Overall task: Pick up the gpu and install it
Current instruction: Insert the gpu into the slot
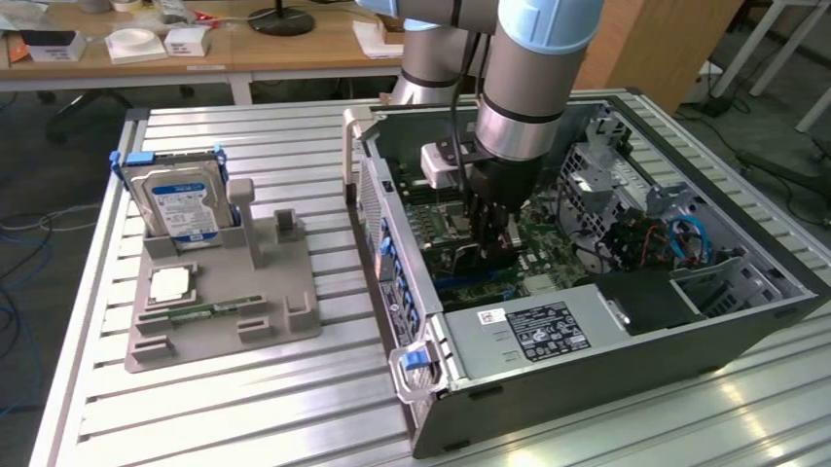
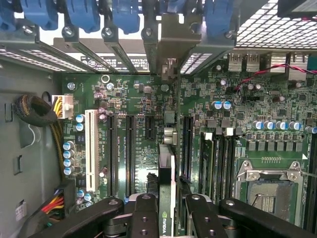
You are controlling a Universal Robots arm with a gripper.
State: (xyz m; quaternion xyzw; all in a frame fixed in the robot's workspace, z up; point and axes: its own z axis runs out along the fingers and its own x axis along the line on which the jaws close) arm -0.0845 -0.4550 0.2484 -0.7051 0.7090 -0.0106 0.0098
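Note:
My gripper [image 1: 491,245] reaches down into the open computer case [image 1: 610,375], low over the motherboard [image 1: 552,258]. In the wrist view my gripper [image 2: 167,210] is shut on the gpu [image 2: 165,171], a thin dark card seen edge-on. The card stands upright over the motherboard [image 2: 138,99], between the long black expansion slots [image 2: 130,148]. Its silver metal bracket [image 2: 171,44] sits at the case's rear slot openings, among the blue latches [image 2: 124,15]. Whether the card's edge is seated in a slot is hidden beneath it.
A grey parts holder [image 1: 279,326] at the exterior view's left carries a blue-labelled hard drive [image 1: 182,199], a square chip [image 1: 169,284] and a green memory stick [image 1: 195,313]. Inside the case are the power supply [image 1: 546,331], drive cage [image 1: 604,175], bundled cables [image 2: 34,111] and an empty processor socket [image 2: 267,193].

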